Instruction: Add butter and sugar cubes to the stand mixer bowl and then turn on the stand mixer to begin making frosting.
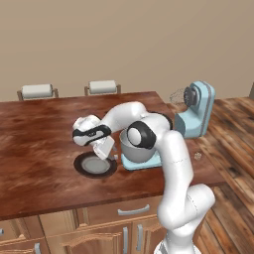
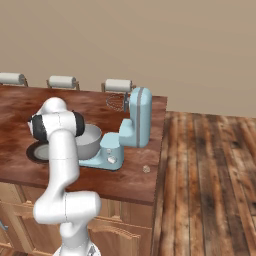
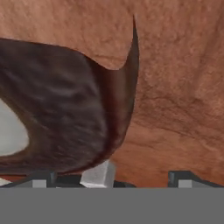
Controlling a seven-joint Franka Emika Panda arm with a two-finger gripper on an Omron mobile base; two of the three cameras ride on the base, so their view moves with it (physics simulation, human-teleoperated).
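On the counter: a long reddish-brown wooden countertop carries everything, with pale wood cabinet fronts below it.
Mixer: the light blue stand mixer stands near the counter's right end, its rounded head tilted back and the wire whisk lifted clear of the base.
Bowl: the round grey metal stand mixer bowl sits on the mixer's flat blue base, partly hidden behind the arm's elbow in the left base view.
Plate: a flat dark round plate with a grey centre lies just beside the bowl, on its left.
Gripper: the white two-finger gripper hangs low over the plate's right rim, pointing down; in the hand view a small grey cube-like piece shows at that rim between the tips.
Fingers: spread wide apart, holding nothing that I can see.
Sugar: one tiny whitish-tan sugar cube lies alone near the counter's right edge, well apart from the mixer.
Butter: I cannot make it out.
Behind: three pale-cushioned chair backs line the far side.
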